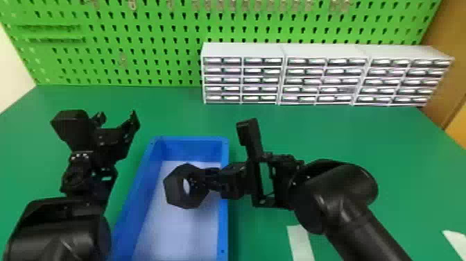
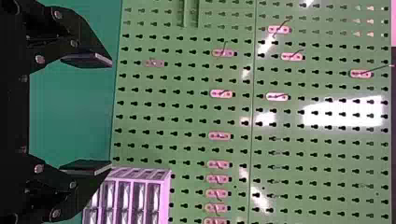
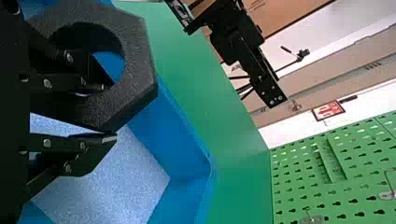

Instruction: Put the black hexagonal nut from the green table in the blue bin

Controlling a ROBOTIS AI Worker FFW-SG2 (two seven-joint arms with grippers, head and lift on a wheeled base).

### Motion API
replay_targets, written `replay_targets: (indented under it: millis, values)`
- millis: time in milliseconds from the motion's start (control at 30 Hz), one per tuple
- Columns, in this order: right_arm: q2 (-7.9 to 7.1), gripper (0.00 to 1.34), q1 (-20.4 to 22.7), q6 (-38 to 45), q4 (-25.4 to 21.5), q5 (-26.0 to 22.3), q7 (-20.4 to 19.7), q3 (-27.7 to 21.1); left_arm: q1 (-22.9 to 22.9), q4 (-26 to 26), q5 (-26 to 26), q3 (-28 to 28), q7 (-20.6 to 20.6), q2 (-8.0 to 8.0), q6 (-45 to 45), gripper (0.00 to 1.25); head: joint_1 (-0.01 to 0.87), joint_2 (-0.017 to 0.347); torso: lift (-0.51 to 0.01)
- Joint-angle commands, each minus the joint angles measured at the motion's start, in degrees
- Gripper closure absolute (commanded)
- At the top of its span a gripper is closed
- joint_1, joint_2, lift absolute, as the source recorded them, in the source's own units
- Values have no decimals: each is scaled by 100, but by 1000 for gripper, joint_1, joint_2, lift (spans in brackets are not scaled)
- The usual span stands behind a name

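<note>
Left of the blue bin (image 1: 224, 225), above the green counter (image 1: 166, 111), is the left gripper (image 1: 117, 118), its fingers spread wide apart. The bin sits on the counter, its inner bottom pale, with a green pegboard (image 1: 138, 40) behind it. The black hexagonal nut (image 1: 174, 190) is up over that bottom — held over the bin's middle by the right gripper (image 1: 200, 178), whose fingers are starting to open around the nut's ring, one through the hole, the other outside. Right of the bin lies a pale strip (image 1: 300, 243) — and behind, to the bin's right, stand white drawer units (image 1: 324, 52)
</note>
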Motion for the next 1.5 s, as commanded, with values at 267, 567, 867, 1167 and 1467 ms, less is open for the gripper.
replay_targets:
  millis: [267,567,867,1167,1467]
  values:
    - [17,165,11,-17,0,-8,18,-113,24,2,8,1,9,0,0,476,686,51,-97]
    - [43,104,55,-219,-44,1,18,-482,33,2,17,-26,0,0,0,476,686,51,-97]
    - [114,104,231,-518,-343,370,9,-1290,42,2,17,-35,0,0,0,476,686,51,-97]
    - [166,104,398,-676,-685,748,-70,-2160,33,2,26,-52,9,0,0,478,686,51,-97]
    - [263,104,740,-799,-1143,845,-500,-2951,33,2,26,-52,0,0,0,478,686,51,-97]
